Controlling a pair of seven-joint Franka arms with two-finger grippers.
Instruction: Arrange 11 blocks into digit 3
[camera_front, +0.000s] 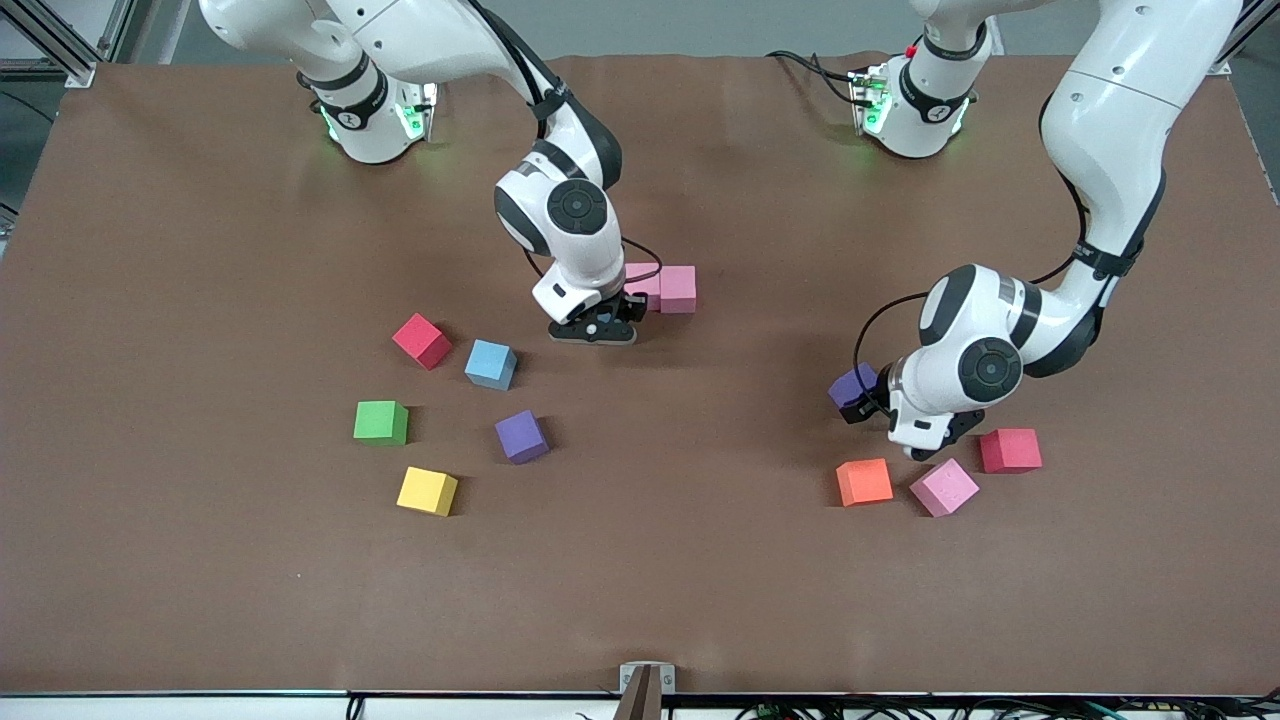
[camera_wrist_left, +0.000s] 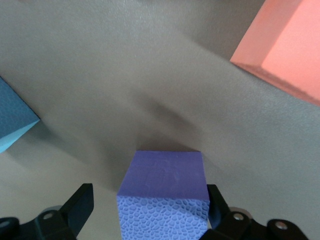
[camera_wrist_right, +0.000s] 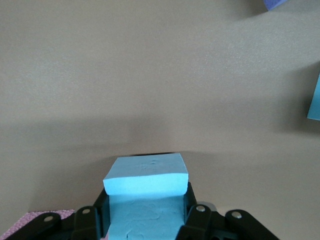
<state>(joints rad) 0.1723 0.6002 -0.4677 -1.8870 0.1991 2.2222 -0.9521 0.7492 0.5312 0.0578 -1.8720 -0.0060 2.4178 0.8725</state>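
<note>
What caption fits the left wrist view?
Left gripper straddling a purple cube on the brown table.

Brown table (camera_front: 200, 600), matte surface. Toward right arm's end, loose cubes well apart: red cube (camera_front: 421, 340), light blue cube (camera_front: 491, 364), green cube (camera_front: 381, 421), purple cube (camera_front: 522, 436), yellow cube (camera_front: 427, 491) nearest front camera. Near middle, two pink cubes (camera_front: 677, 289) touching side by side. Toward left arm's end: orange cube (camera_front: 864, 482), pink cube (camera_front: 944, 487), second red cube (camera_front: 1010, 450).
</note>
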